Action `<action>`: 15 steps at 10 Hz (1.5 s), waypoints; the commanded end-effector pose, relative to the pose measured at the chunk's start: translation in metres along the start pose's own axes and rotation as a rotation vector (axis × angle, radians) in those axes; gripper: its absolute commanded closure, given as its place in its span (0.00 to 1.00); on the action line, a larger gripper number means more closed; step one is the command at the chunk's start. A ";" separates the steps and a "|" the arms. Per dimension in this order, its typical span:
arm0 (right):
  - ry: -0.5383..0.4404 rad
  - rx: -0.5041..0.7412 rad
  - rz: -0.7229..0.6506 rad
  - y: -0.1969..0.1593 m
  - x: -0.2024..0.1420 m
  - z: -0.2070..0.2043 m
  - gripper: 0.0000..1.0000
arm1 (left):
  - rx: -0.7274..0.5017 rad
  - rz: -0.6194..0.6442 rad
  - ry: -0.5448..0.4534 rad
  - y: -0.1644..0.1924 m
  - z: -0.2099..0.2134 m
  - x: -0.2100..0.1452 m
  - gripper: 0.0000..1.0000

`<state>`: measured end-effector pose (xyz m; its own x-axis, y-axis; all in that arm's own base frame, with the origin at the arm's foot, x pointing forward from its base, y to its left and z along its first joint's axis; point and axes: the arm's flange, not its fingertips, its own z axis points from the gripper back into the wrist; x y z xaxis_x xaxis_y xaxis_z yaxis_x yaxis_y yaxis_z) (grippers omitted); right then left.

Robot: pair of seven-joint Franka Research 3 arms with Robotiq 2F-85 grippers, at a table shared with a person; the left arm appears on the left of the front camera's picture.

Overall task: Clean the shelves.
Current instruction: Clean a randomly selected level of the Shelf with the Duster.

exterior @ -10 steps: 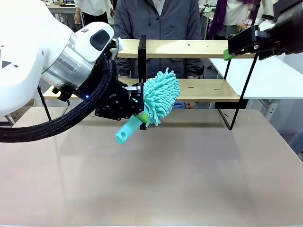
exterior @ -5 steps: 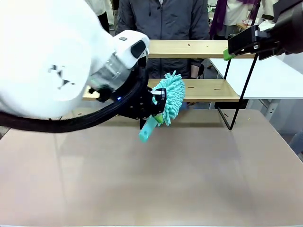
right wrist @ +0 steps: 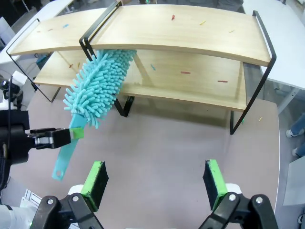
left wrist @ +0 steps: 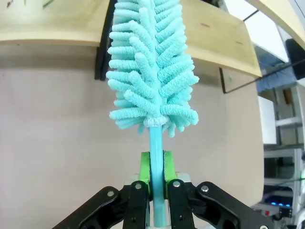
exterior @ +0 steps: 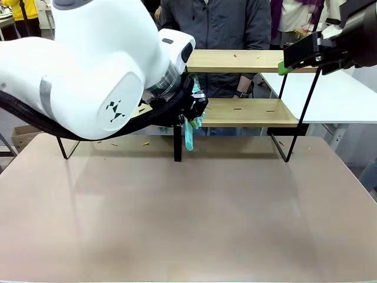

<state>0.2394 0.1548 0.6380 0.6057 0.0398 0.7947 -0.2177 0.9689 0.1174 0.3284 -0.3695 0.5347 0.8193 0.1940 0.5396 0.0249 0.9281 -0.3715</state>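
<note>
My left gripper [left wrist: 157, 164] clamps the handle of the fluffy turquoise duster [left wrist: 152, 67]; my right gripper [right wrist: 155, 183] hangs spread, empty. I should lay the head flat along the lower board of the light-wood, black-framed shelves [right wrist: 181, 36] at the beige table's [exterior: 188, 224] far side, avoiding the post.

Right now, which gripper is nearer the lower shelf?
Left. The left gripper sits just in front of the lower shelf, its duster reaching over it; the right gripper hangs open, high above the table, farther from the shelf.
</note>
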 end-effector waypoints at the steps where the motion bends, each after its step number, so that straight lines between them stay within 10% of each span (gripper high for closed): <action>1: 0.001 0.001 -0.003 0.000 0.000 0.000 0.00 | 0.055 0.008 -0.003 -0.026 -0.026 0.013 0.88; 15: 0.001 0.001 -0.003 0.000 0.000 0.000 0.00 | -0.072 -0.184 0.256 -0.075 -0.108 0.035 0.88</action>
<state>0.2394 0.1548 0.6380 0.6057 0.0397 0.7947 -0.2177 0.9689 0.1175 0.4044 -0.4632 0.4942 0.9064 -0.0319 0.4212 0.1949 0.9162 -0.3501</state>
